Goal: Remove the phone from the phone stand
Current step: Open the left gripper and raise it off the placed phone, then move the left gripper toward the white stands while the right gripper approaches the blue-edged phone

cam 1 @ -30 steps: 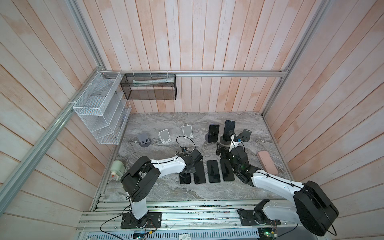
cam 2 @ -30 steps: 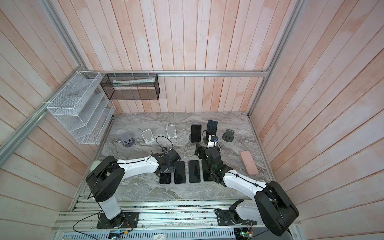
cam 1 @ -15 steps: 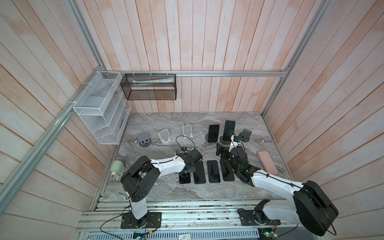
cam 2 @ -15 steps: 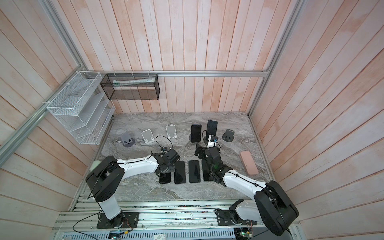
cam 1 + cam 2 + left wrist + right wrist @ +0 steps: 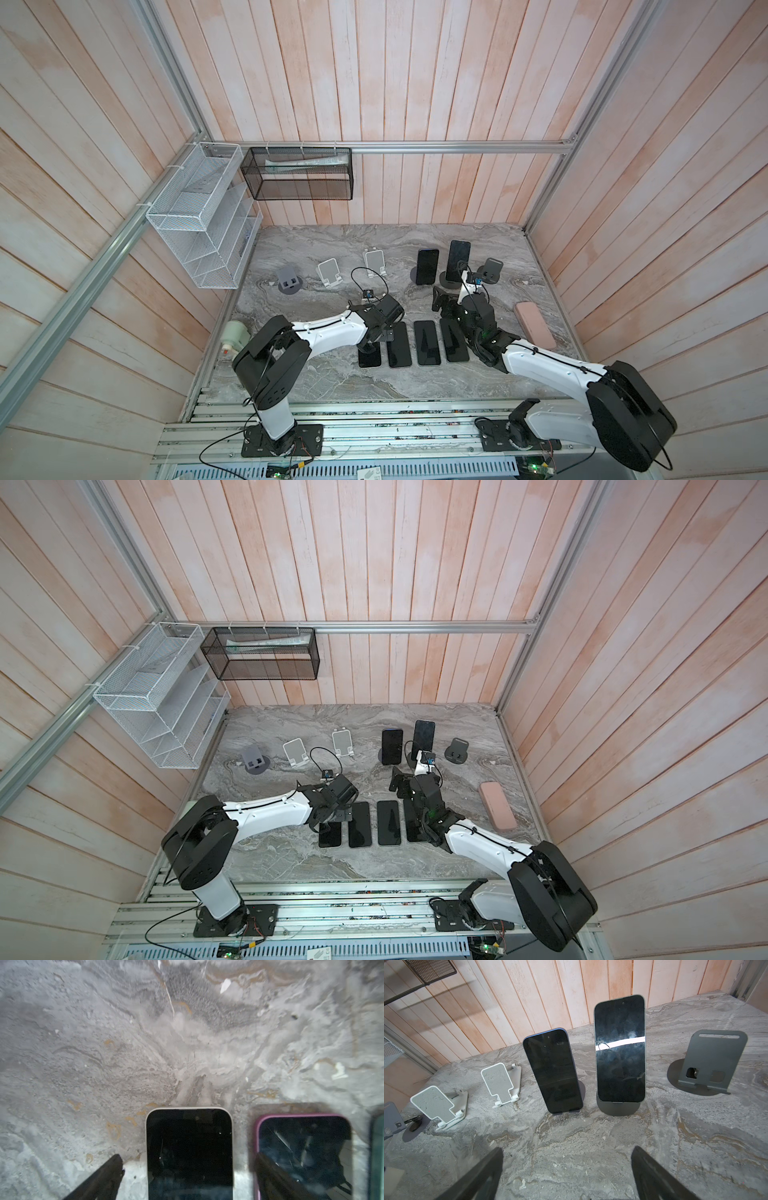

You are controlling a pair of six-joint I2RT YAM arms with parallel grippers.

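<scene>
- The marble table (image 5: 316, 386) carries a near row of flat phones (image 5: 426, 343).
- The left hand (image 5: 189, 1158) is spread wide, one finger on each side of the leftmost, cream-edged phone (image 5: 189, 1130), gripping nothing.
- The right hand (image 5: 568, 1150) is wide and empty.
- Far right, a tall phone (image 5: 619, 1049) leans on its dark stand (image 5: 618, 1107). A blue-edged phone (image 5: 552, 1072) stands propped just left of it.

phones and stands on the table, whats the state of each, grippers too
blue-edged phone: upright on purple-grey stand
tall phone: upright on black stand
front-row phones: four, flat on table
dark stand: empty
white stands: both empty
grey stand: empty
left gripper: open, astride the beige-edged phone
right gripper: open, empty
</scene>
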